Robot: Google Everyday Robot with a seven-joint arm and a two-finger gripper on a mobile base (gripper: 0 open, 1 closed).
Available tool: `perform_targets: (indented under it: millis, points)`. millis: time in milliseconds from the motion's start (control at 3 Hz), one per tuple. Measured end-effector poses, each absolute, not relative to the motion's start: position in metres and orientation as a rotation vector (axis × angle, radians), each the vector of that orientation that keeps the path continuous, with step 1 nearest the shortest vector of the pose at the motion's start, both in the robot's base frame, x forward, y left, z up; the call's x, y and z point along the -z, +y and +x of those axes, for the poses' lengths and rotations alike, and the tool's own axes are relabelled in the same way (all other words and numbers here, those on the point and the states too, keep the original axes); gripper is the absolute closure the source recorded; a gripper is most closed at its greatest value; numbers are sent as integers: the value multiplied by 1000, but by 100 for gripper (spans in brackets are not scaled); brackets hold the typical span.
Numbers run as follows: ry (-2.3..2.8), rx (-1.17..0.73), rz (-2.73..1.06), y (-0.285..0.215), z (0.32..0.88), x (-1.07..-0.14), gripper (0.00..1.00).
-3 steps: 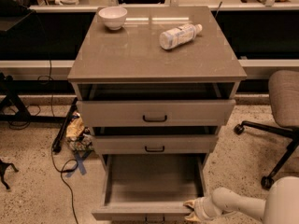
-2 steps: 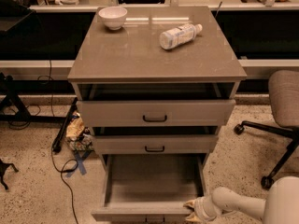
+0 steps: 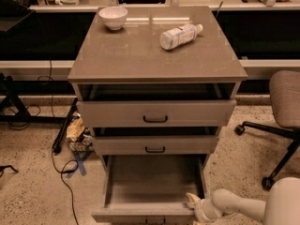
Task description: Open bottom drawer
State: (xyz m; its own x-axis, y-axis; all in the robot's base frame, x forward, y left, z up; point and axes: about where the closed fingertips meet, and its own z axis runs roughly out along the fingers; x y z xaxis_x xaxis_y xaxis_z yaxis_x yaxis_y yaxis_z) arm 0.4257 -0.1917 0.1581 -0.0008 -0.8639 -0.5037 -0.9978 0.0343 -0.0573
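The bottom drawer [image 3: 154,184] of the grey-brown cabinet is pulled far out, showing its plain grey inside. Its flat front [image 3: 140,215] lies at the lower edge of the view, with only a trace of the black handle showing. My gripper [image 3: 194,209] sits at the drawer's front right corner, touching the front panel's top edge. My white arm [image 3: 243,205] comes in from the lower right. The middle drawer [image 3: 155,145] and the top drawer [image 3: 156,113] each stand slightly out, with black bar handles.
A white bowl [image 3: 113,17] and a plastic bottle [image 3: 180,35] lying on its side rest on the cabinet top [image 3: 154,55]. An office chair [image 3: 281,121] stands at the right. Cables and a snack bag [image 3: 76,132] lie on the floor at the left.
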Motion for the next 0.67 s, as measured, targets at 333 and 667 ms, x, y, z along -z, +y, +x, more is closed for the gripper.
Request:
perform_targets:
  millis: [333, 667]
  points:
    - [1855, -433, -1850, -201, 429, -180, 0]
    - [1713, -313, -1791, -233, 436, -257, 0]
